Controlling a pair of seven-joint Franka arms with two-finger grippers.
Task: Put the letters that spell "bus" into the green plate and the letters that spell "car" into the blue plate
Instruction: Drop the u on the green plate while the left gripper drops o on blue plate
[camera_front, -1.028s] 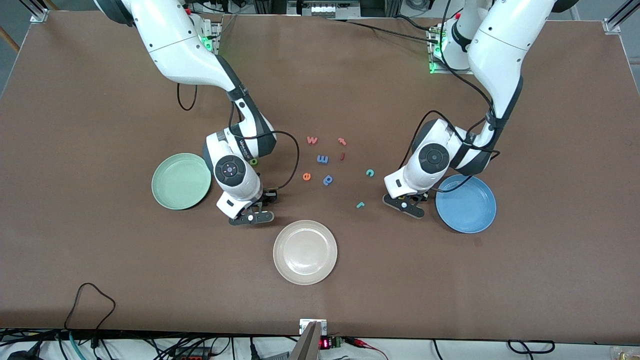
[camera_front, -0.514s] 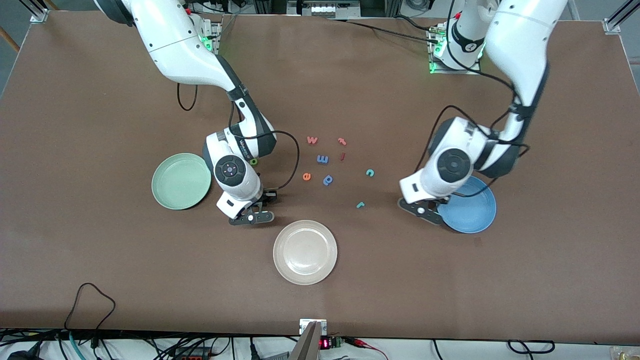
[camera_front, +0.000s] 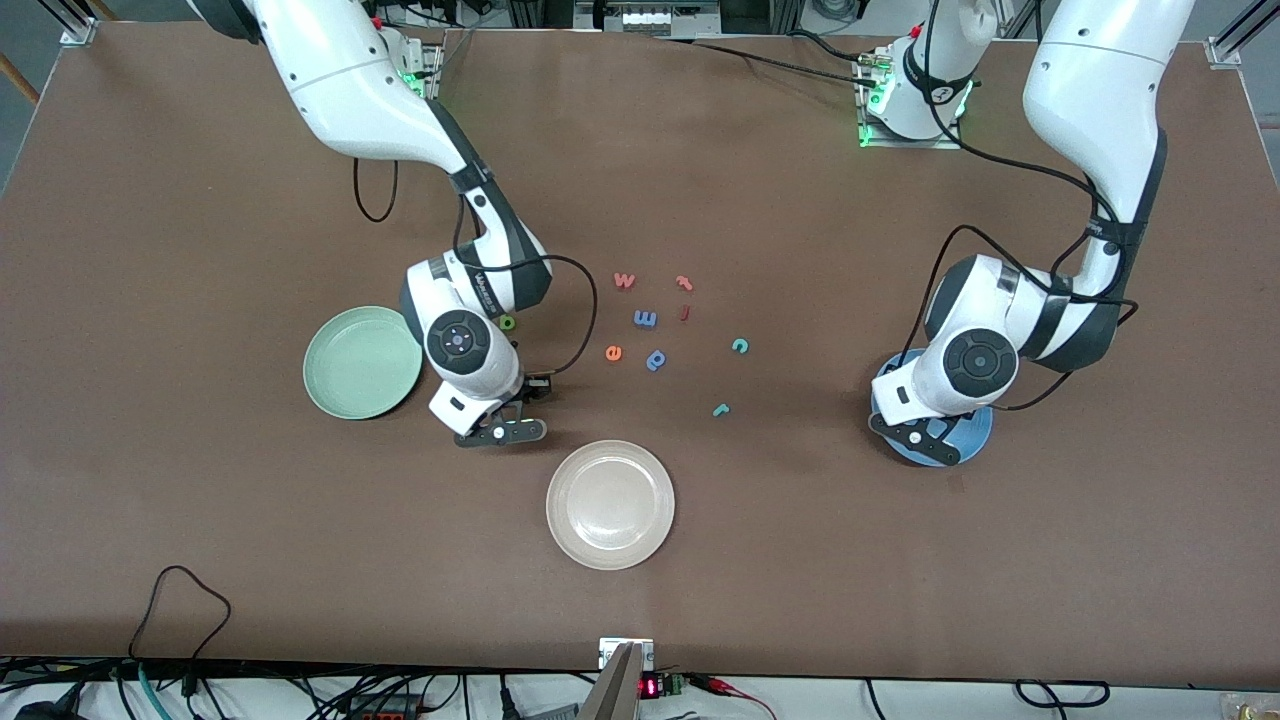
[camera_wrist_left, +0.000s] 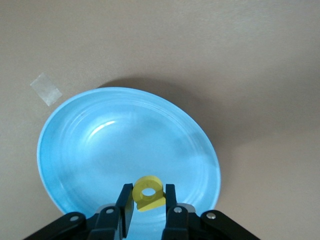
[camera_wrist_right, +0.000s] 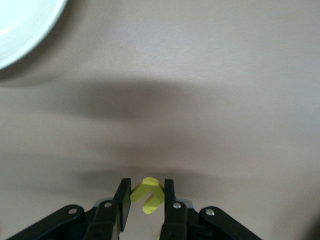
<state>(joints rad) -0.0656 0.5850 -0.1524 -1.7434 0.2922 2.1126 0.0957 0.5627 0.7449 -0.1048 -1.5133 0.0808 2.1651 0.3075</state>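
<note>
A: Where is the yellow "a" (camera_wrist_left: 148, 192) against the left gripper (camera_wrist_left: 148, 207)?

B: Pinched between its two fingers (camera_wrist_left: 125, 206), which are closed on it. The gripper hangs over the blue plate (camera_front: 976, 429), above the part of the rim toward 11 o'clock as the front camera sees it.

A: And the right gripper (camera_wrist_right: 145, 200)?

B: Clamped on a yellow "u" (camera_wrist_right: 148, 194), above bare table just beside the green plate (camera_front: 360, 362), off the plate's 4 o'clock side. An edge of the beige plate shows in the right wrist view.

A: The rest of the letters?

B: The teal "c" (camera_front: 740, 346) and teal "r" (camera_front: 720, 409) lie on the table between the two arms, the "r" nearer the front camera. The green "b" (camera_front: 508, 322) peeks out beside the right arm's wrist. The beige plate (camera_front: 610, 504) sits at 6 o'clock from the letter cluster.

A: What changed over the last second?

B: The left arm carried the "a" from the table beside the blue plate to over it. The right arm barely shifted.
</note>
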